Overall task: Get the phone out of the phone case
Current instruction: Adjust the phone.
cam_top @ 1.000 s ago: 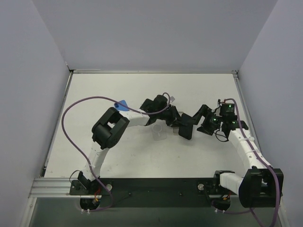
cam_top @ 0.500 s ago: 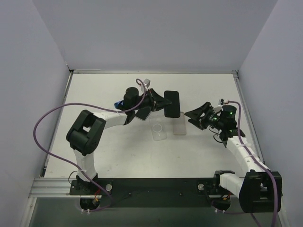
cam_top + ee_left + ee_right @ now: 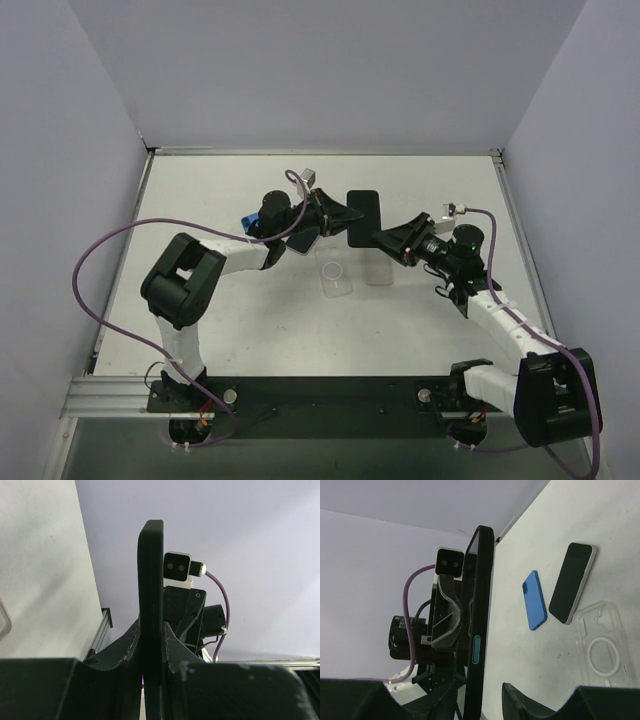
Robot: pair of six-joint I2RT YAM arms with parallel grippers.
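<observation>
A phone in a black case is held upright above the table by my left gripper, which is shut on its left edge. The left wrist view shows the case edge-on, pinched between my fingers. My right gripper is open at the case's lower right corner. In the right wrist view the case, with its teal side button, stands between my spread fingers, with a gap to the right finger.
A clear case and a second clear piece lie on the table below the held phone. The right wrist view shows a blue phone-shaped item, a dark phone with a white edge and the clear case.
My right gripper has moved left and up to the held phone, its open jaws now astride the case's edge. My left gripper still holds the case but has lifted it higher.
</observation>
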